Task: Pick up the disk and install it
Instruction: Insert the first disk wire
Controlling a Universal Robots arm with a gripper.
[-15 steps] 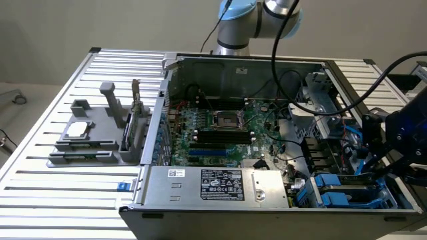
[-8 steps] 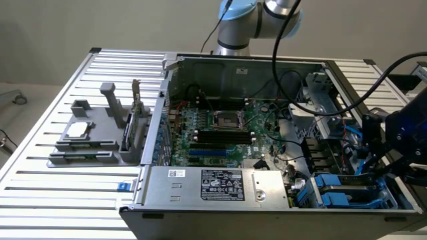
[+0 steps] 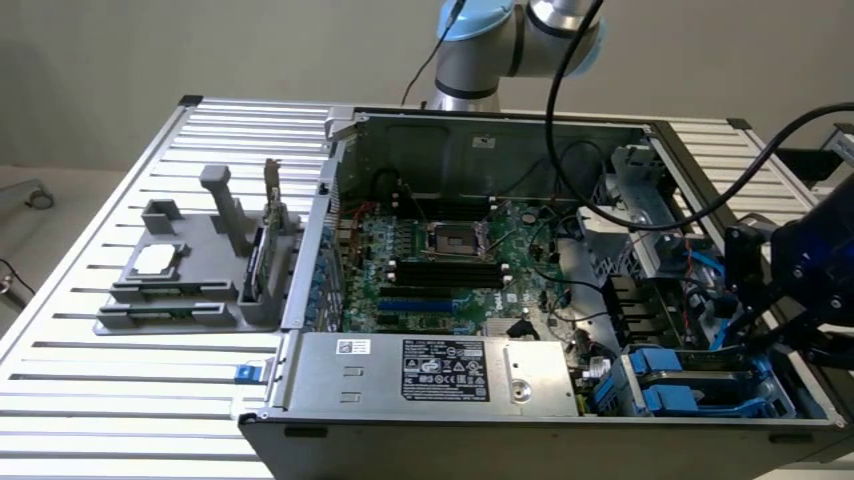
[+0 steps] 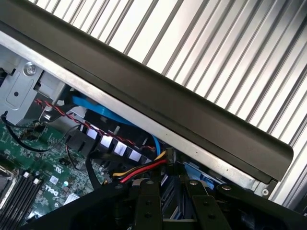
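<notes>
The gripper [image 4: 173, 207] hangs inside the case [image 3: 400, 440] at the exterior view's right, just above the blue cage [image 3: 701, 390] in the near corner, placed to reach the bay from above. Whether it is clamped on anything I cannot tell, because its dark body covers what lies under it. The disk is probably there, beneath the gripper at the cage, but I cannot make it out for sure. Red and yellow wires [image 4: 144, 168] run close past the gripper, beside the board [image 3: 454, 250]. The case lies on its side, open, on the slatted table [image 3: 120, 400], which leaves the bays reachable.
</notes>
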